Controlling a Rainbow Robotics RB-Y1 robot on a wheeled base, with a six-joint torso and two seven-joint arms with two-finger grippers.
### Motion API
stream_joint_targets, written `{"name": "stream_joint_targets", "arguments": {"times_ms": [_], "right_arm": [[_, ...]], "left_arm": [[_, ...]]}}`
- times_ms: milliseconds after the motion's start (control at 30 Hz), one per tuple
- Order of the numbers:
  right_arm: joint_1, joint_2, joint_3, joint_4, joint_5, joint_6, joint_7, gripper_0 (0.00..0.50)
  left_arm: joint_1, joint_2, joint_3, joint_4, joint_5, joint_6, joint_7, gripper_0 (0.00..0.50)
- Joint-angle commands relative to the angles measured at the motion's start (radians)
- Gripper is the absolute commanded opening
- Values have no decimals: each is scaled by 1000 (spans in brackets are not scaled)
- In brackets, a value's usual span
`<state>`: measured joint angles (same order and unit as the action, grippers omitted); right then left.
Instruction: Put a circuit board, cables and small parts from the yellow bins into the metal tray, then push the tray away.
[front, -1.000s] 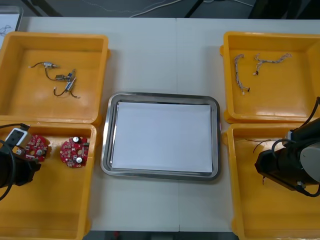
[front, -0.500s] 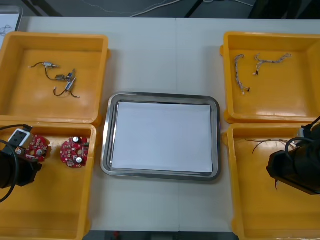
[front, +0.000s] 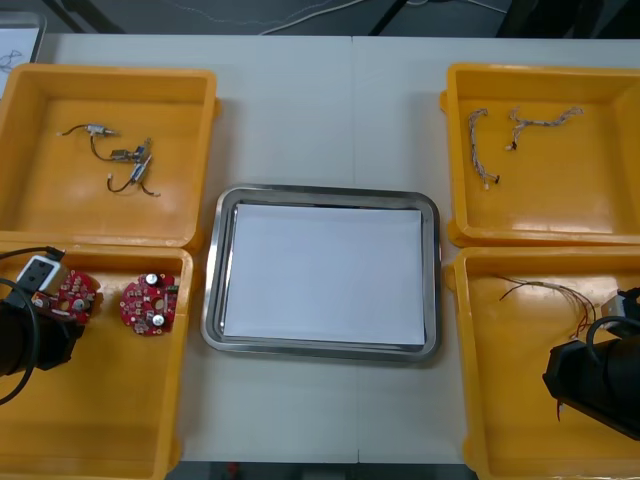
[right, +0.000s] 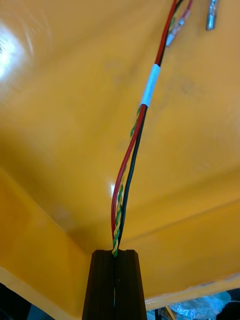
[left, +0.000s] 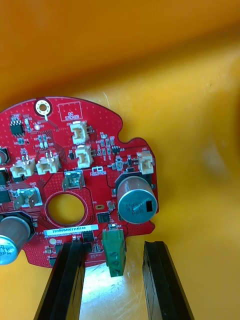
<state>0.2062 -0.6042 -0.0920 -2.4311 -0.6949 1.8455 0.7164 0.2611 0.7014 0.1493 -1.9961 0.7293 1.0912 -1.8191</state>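
Note:
Two round red circuit boards lie in the near left yellow bin. My left gripper stands open at the edge of the outer board, its fingers astride the board's green connector. My left arm covers that bin's left side. My right gripper is shut on a red, black and yellow-green twisted cable over the near right bin. That cable trails across the bin's far part toward my right arm. The metal tray, white inside, sits between the bins.
The far left bin holds small metal parts with black cables. Two twisted blue and white cables lie in the far right bin. Bare table runs beyond the tray.
My right arm has drawn back toward the near right corner, pulling the cable out along the bin. My left arm has shifted only slightly; the boards have not moved.

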Motion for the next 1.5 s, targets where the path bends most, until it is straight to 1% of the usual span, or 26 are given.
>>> {"name": "stream_joint_targets", "arguments": {"times_ms": [33,67,100,133,333,367,433,467,500,533,567,600,767,933,1033,1133,1367,1500], "right_arm": [[73,14,-26,-36,-9,-35,20,0],[82,14,-26,-34,-9,-45,20,0],[90,15,-26,-34,-8,-54,20,0],[94,14,-26,-34,-6,-58,20,0],[107,14,-26,-33,-5,-66,20,0],[107,12,-26,-31,-3,-66,20,10],[104,12,-26,-29,-1,-66,20,83],[102,11,-26,-29,-1,-65,20,200],[102,11,-26,-29,0,-65,18,336],[102,11,-26,-29,0,-65,18,401],[101,11,-26,-29,-1,-65,15,479],[98,11,-26,-29,-3,-65,15,500],[75,-2,-29,-29,-9,-54,12,500],[4,-5,-54,-19,-9,-8,1,500],[-56,-5,-66,20,-11,24,-8,500],[-120,-5,-75,92,-15,34,-14,500],[-203,-2,-84,188,-23,34,-45,500],[-226,1,-86,211,-28,32,-130,500]], "left_arm": [[-26,-19,-14,-6,-13,-19,96,249],[-28,-20,-16,-6,-14,-19,98,169],[-28,-23,-14,-6,-16,-19,100,55],[-28,-25,-14,-6,-14,-19,100,3],[-26,-25,-14,-6,-18,-20,106,0],[-26,-25,-13,-6,-19,-20,106,0],[-26,-25,-5,-6,-21,-20,104,0],[-26,-25,-1,-6,-25,-20,103,0],[-28,-23,9,-6,-28,-17,98,0],[-28,-25,10,-6,-31,-14,96,0],[-29,-23,19,-6,-33,-5,93,0],[-31,-23,26,-7,-36,4,92,0],[-29,-8,39,-10,-51,7,78,0],[-26,4,53,-18,-53,24,73,0],[-22,4,95,-55,-37,108,73,0],[-2,3,153,-130,-28,211,78,0],[7,4,237,-220,5,369,103,0],[-14,6,285,-270,36,475,146,0]]}}
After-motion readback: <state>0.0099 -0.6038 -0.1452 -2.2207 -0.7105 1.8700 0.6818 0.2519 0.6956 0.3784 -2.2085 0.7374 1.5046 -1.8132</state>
